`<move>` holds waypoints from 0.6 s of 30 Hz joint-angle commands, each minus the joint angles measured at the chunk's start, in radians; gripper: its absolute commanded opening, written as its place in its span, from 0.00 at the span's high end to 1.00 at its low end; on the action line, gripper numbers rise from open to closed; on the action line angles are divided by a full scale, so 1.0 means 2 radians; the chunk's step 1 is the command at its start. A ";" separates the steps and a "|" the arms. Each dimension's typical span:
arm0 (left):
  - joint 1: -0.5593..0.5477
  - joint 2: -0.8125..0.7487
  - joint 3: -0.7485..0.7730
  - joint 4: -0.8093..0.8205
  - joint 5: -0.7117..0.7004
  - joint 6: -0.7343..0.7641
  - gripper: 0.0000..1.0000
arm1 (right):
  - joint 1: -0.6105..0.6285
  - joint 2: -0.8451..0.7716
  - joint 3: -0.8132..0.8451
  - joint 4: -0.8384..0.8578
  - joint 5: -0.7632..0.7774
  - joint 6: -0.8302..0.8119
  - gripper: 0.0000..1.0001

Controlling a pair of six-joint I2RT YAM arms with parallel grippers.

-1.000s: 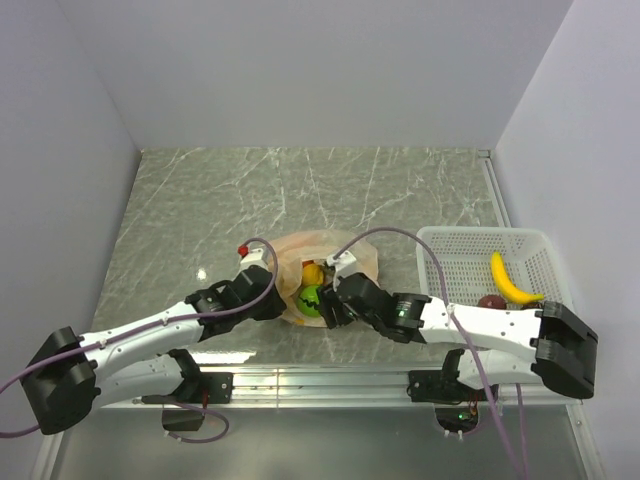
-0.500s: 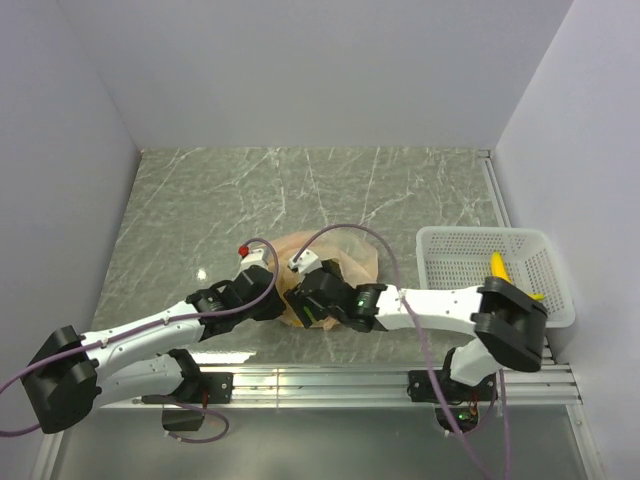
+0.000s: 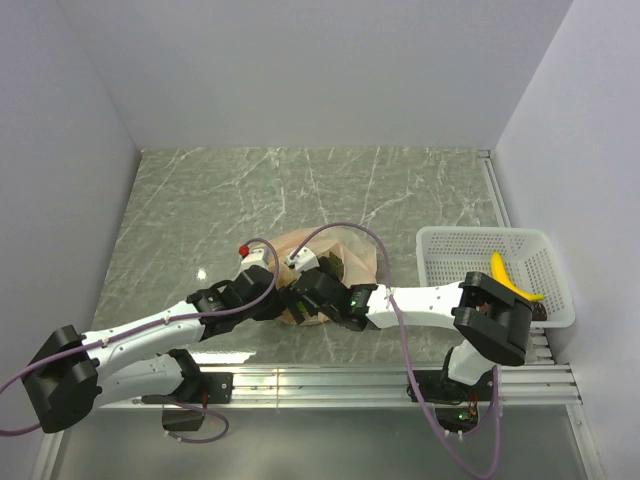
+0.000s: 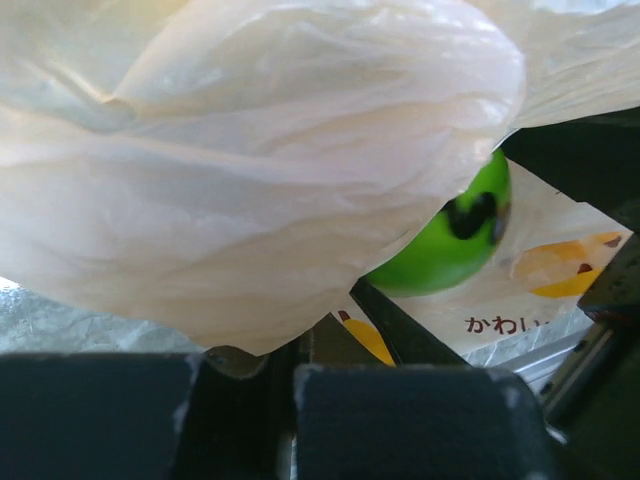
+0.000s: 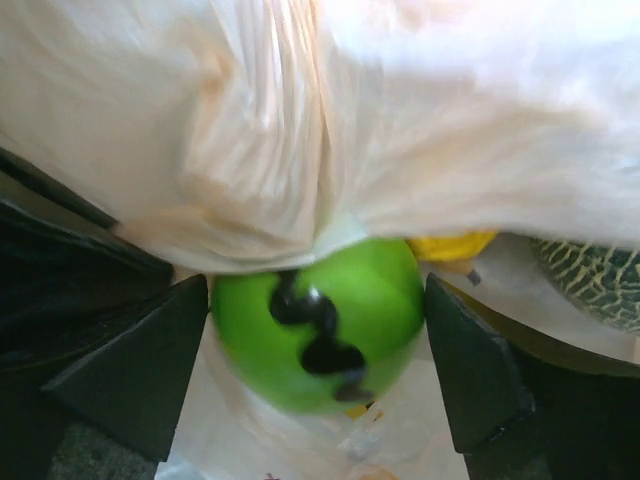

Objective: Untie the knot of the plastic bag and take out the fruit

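Nearest, two white and black robot arms rise from the front edge of a grey-green marbled table (image 3: 180, 200) and lean inward, so that their wrists sit side by side near the middle front. Both are at a thin, crinkly, translucent peach plastic bag (image 3: 345, 250) lying on the table just beyond them.

The left gripper (image 4: 284, 395) has its two dark fingers pressed together, pinching the bag's near edge. Seen from its own camera, the plastic billows above the fingers like a hood.

The right gripper (image 5: 318, 300) reaches under that lifted plastic with its black fingers (image 5: 130, 370) spread wide, one on each side of a glossy round green ball (image 5: 320, 320) with a wavy black marking. The fingertips sit just beside the ball; whether they touch it cannot be told. Beneath the ball shows a white printed sheet (image 4: 500, 320) with orange pictures and Japanese lettering.

Just behind the ball, a bit of yellow fruit (image 5: 450, 243) peeks out under the plastic. To its right lies a grey-green netted melon (image 5: 590, 280), only partly seen.

Left of the bag, a small red piece (image 3: 243, 248) sits on the left arm's wrist. Well to the right, a white mesh plastic basket (image 3: 450, 250) holds a yellow banana (image 3: 512, 280), partly behind the right arm. Farther back, the tabletop runs to plain pale walls (image 3: 300, 70).
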State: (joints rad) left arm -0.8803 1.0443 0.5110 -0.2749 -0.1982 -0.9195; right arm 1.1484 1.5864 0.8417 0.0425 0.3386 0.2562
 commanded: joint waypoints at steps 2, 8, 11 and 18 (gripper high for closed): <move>0.001 -0.008 0.008 0.007 -0.011 0.007 0.94 | -0.004 0.008 -0.023 -0.024 -0.045 0.005 0.04; 0.001 -0.007 0.008 0.007 -0.014 0.005 0.94 | -0.004 0.005 -0.027 0.005 -0.066 0.005 0.09; 0.001 -0.009 0.006 0.009 -0.017 0.005 0.95 | -0.004 -0.005 -0.026 0.002 -0.055 0.002 0.29; 0.001 -0.009 0.009 0.004 -0.031 0.007 0.97 | -0.004 -0.121 -0.060 0.002 -0.034 -0.002 0.93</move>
State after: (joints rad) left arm -0.8803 1.0443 0.5110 -0.2749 -0.2230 -0.9192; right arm 1.1389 1.4746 0.7364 0.0414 0.2539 0.2600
